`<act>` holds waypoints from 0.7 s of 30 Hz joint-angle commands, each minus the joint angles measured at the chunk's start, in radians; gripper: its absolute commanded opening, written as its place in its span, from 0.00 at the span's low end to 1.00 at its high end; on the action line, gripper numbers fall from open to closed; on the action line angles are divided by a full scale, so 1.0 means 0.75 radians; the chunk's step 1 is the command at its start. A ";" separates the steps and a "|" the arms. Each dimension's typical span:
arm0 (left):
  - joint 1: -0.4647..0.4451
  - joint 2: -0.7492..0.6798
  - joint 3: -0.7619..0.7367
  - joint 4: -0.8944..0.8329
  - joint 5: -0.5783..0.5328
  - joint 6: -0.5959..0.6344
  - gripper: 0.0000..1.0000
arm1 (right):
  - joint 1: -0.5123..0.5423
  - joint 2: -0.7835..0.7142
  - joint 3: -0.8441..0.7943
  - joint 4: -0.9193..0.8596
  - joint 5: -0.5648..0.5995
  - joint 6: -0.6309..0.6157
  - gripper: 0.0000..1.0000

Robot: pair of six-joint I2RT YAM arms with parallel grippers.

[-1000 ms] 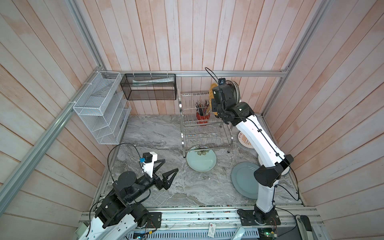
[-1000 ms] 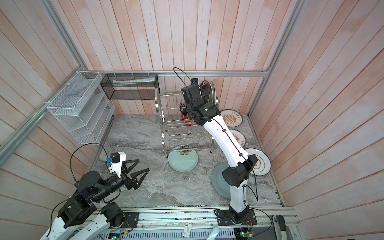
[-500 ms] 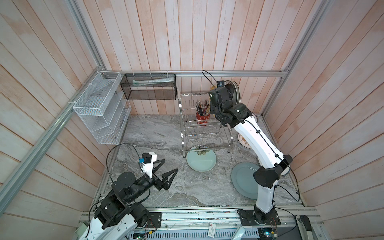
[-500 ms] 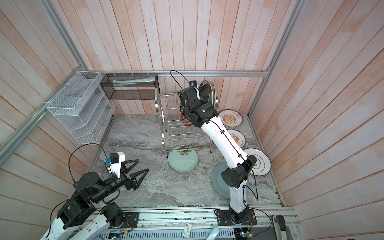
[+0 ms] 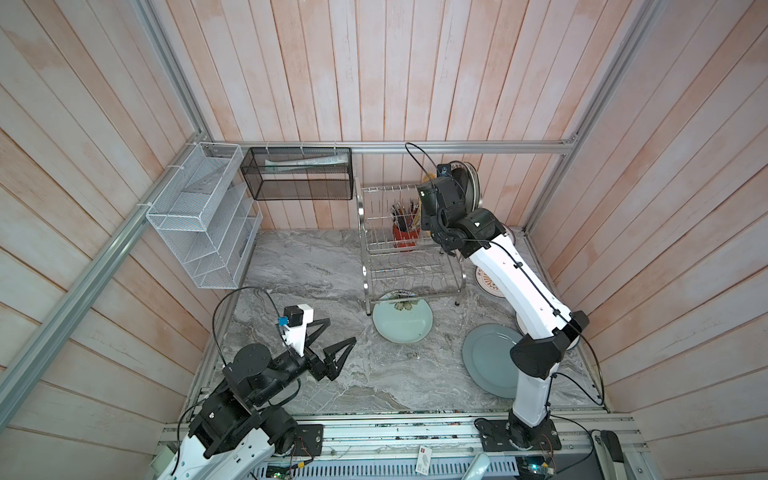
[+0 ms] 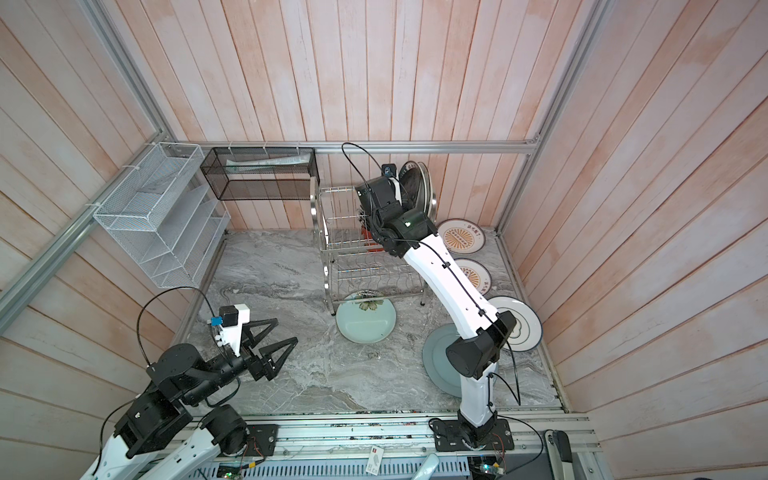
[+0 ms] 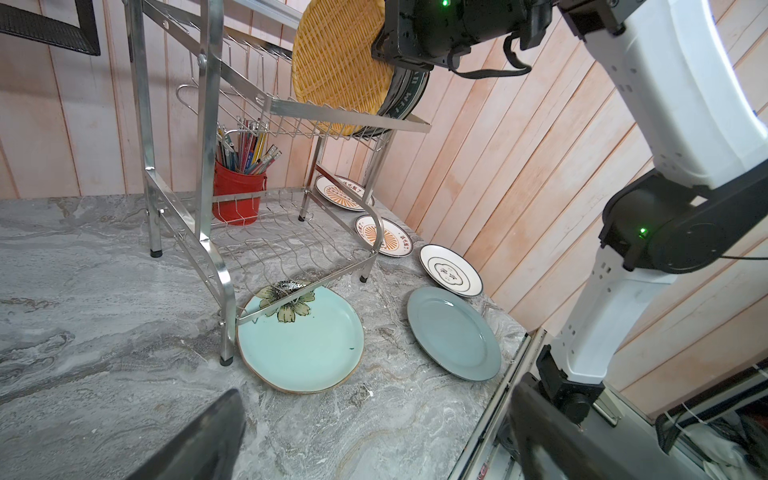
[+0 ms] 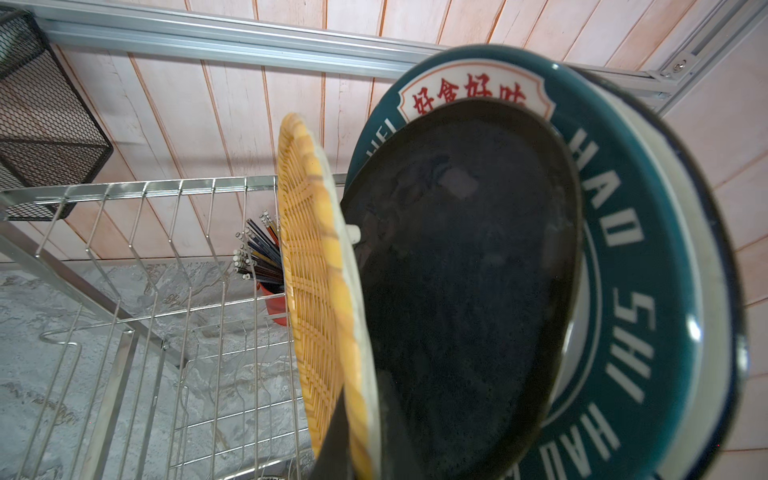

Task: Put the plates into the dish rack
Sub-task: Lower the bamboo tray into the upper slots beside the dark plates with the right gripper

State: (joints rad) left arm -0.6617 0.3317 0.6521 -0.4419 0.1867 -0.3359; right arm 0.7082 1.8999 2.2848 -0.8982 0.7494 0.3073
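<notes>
The dish rack (image 5: 386, 189) (image 7: 208, 174) stands at the back of the table. My right gripper (image 8: 361, 449) is shut on the rim of a yellow woven plate (image 8: 311, 270) (image 7: 340, 62), held upright with its lower edge down in the rack's top tier. Beside it stand a black plate (image 8: 457, 270) and a green-lettered plate (image 8: 648, 291) (image 6: 426, 187). A mint flowered plate (image 5: 402, 322) lies partly under the rack. A grey-blue plate (image 7: 453, 332) lies on the table to the right of it. My left gripper (image 5: 340, 330) (image 7: 374, 449) hangs open and empty at the front left.
Two orange-sunburst plates (image 6: 460, 236) (image 6: 476, 274) and a white dark-emblem plate (image 6: 521, 326) lie along the right wall. A red utensil cup (image 7: 237, 191) sits in the rack's lower tier. A white mesh organiser (image 5: 203, 220) and a black mesh basket (image 5: 297, 172) hang on the walls.
My right gripper has shifted slightly left and down with the yellow woven plate, closer over the rack's top tier. The left arm has not moved.
</notes>
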 commanded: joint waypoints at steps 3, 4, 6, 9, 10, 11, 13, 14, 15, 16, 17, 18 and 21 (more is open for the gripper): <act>0.005 -0.009 -0.014 0.028 0.025 0.008 1.00 | 0.000 -0.048 -0.044 -0.036 -0.060 -0.007 0.05; 0.003 -0.009 -0.013 0.028 0.025 0.006 1.00 | -0.005 -0.046 -0.042 -0.032 -0.069 -0.012 0.06; 0.004 -0.012 -0.015 0.028 0.025 0.007 1.00 | -0.018 -0.033 -0.014 -0.044 -0.081 -0.015 0.08; 0.004 -0.010 -0.014 0.028 0.025 0.007 1.00 | -0.030 -0.009 0.030 -0.063 -0.101 -0.021 0.11; 0.004 -0.009 -0.016 0.028 0.025 0.006 1.00 | -0.030 0.000 0.049 -0.070 -0.102 -0.023 0.12; 0.003 -0.010 -0.014 0.028 0.025 0.007 1.00 | -0.032 0.008 0.065 -0.079 -0.104 -0.024 0.13; 0.005 -0.007 -0.014 0.029 0.025 0.006 1.00 | -0.033 0.023 0.095 -0.092 -0.106 -0.025 0.18; 0.004 -0.008 -0.014 0.028 0.024 0.006 1.00 | -0.034 0.025 0.101 -0.093 -0.107 -0.026 0.19; 0.005 -0.007 -0.015 0.028 0.025 0.006 1.00 | -0.034 0.029 0.108 -0.091 -0.113 -0.027 0.20; 0.005 -0.007 -0.014 0.028 0.024 0.006 1.00 | -0.036 0.031 0.112 -0.091 -0.116 -0.027 0.20; 0.004 -0.008 -0.014 0.027 0.022 0.007 1.00 | -0.036 0.031 0.114 -0.089 -0.116 -0.027 0.23; 0.006 -0.007 -0.013 0.028 0.023 0.007 1.00 | -0.036 0.034 0.118 -0.088 -0.118 -0.029 0.24; 0.006 -0.006 -0.015 0.027 0.023 0.007 1.00 | -0.036 0.034 0.128 -0.091 -0.130 -0.033 0.25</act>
State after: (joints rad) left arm -0.6617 0.3317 0.6521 -0.4404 0.1867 -0.3363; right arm 0.6846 1.9049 2.3497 -0.9440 0.6697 0.2867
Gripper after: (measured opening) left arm 0.999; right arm 0.247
